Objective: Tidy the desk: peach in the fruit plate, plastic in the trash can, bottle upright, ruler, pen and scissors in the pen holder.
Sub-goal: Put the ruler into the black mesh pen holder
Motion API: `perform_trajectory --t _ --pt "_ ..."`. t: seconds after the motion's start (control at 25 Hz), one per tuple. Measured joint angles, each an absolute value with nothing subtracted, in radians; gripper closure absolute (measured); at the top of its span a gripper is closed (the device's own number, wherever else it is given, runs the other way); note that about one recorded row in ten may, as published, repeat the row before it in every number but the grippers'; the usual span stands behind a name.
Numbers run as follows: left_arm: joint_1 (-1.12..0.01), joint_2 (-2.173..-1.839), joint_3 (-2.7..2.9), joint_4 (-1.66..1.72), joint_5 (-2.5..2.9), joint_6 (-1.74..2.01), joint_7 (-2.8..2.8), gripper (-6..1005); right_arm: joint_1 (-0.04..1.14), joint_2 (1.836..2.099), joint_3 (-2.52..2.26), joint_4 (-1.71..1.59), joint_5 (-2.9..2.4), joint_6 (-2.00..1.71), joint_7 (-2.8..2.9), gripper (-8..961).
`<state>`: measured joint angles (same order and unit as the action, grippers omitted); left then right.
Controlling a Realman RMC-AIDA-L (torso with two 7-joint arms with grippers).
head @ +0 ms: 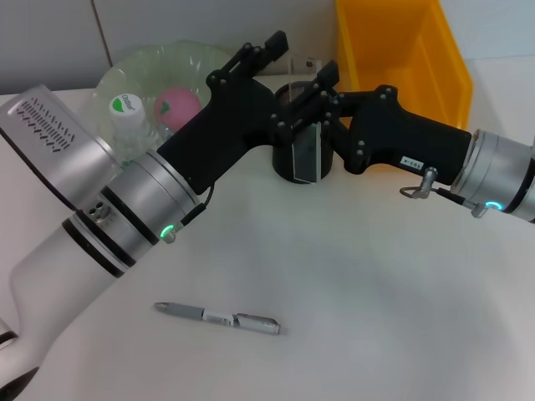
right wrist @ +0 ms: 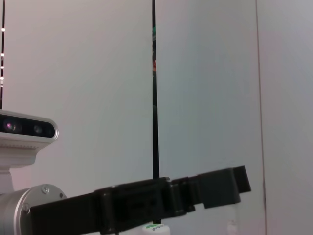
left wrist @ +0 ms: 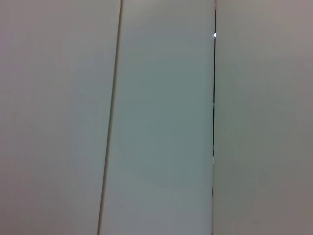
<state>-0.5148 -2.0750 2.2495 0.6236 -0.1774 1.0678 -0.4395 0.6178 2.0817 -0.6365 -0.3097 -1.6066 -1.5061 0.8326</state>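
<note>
— White worktop, pale panelled wall behind it. Where do the arms stand?

— Both reach in over the far middle. The left arm rises from the near left corner and stretches toward the back, its left claw raised above and just behind the black pen holder, fingers pointing to the wall. The right arm comes in from the right edge, its right claw directly over the holder's mouth.

— Are they gripping anything?

— The right claw is closed narrowly on a clear ruler, which is held in the air with its lower end in front of the pen holder. The left claw's fingers are partly open with the ruler's upper end between them; I cannot tell more than that.

— And the other things?

— A pen, silver-grey, lies flat on the near part of the worktop, well apart from the holder. The pink peach sits in the clear fruit plate at the far left, beside a bottle with a white and green cap, standing upright. A yellow bin stands at the far right, just behind the right arm.

— The wrist views?

— The left shows only wall. The right shows wall and the left claw's black fingers across it.
</note>
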Motion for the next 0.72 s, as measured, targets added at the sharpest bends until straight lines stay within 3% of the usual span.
perform_trajectory --t 0.2,0.4,0.72 --pt "-0.499 -2.069 2.233 0.629 -0.176 1.094 -0.469 387 0.601 2.08 -0.624 -0.318 -1.532 -1.512 0.827 947" --pt "-0.477 -2.053 2.214 0.621 -0.112 1.134 -0.562 186 0.585 2.08 -0.627 -0.341 -1.387 -1.52 0.803 948" --pt "-0.43 -2.047 2.125 0.614 0.141 1.138 -0.711 186 0.635 2.083 -0.639 -0.339 -1.346 -1.433 0.797 947"
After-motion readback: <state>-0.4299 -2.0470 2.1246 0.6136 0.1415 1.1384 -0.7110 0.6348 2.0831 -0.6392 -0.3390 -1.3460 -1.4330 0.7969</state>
